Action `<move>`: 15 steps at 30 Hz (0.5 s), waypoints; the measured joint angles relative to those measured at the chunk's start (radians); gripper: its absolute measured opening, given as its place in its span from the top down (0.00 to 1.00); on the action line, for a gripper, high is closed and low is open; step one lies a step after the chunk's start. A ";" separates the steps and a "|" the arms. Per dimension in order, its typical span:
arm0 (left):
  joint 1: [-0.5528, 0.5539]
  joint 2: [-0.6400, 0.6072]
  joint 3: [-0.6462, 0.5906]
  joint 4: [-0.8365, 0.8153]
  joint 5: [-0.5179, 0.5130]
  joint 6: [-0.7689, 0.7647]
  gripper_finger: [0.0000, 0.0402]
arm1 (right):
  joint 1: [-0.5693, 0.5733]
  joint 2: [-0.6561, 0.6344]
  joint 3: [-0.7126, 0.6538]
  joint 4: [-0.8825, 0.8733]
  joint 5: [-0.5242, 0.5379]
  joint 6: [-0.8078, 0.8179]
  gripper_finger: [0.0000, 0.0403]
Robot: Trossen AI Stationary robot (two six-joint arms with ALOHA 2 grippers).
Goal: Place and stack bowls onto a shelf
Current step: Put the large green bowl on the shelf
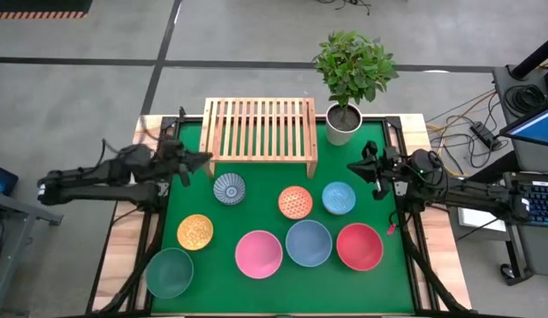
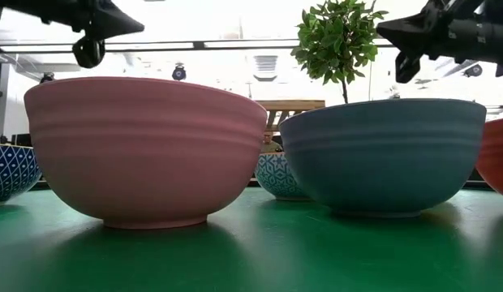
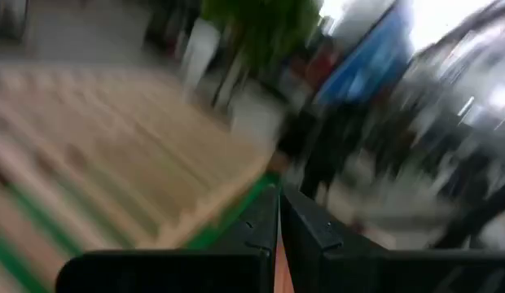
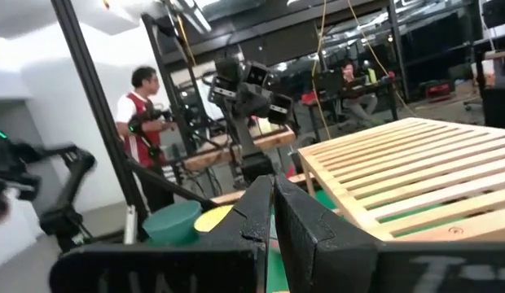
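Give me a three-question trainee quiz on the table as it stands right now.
1. True or false: a bowl already sits on the shelf.
2. Which small bowl lies nearest the left gripper? A) yellow B) blue-white C) orange
3. Fill in: the pink bowl sits between the teal bowl and the ___ bowl.

Key:
1. False; its slats are bare.
2. B, the blue-white bowl.
3. Blue-grey.

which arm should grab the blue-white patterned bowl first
Probably the left. The left gripper hovers by the shelf's left end, well above the blue-white bowl. The right gripper sits across the table, nearer the light blue bowl. Both jaws are shut and empty.
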 joint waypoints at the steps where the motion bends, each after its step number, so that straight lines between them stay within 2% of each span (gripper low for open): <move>1: -0.006 0.040 0.055 -0.091 0.023 -0.030 1.00 | 0.000 0.015 0.006 -0.002 0.000 -0.013 0.98; 5: -0.063 0.207 0.259 -0.443 0.147 -0.199 1.00 | 0.000 0.039 0.029 -0.043 -0.002 -0.054 0.98; 8: -0.155 0.332 0.396 -0.657 0.171 -0.382 1.00 | 0.000 0.038 0.058 -0.096 0.000 -0.102 0.98; 11: -0.289 0.453 0.514 -0.791 0.175 -0.551 1.00 | 0.000 0.040 0.097 -0.105 0.000 -0.145 0.98; 15: -0.487 0.606 0.626 -0.882 0.185 -0.767 1.00 | 0.000 0.040 0.159 -0.108 0.000 -0.192 0.98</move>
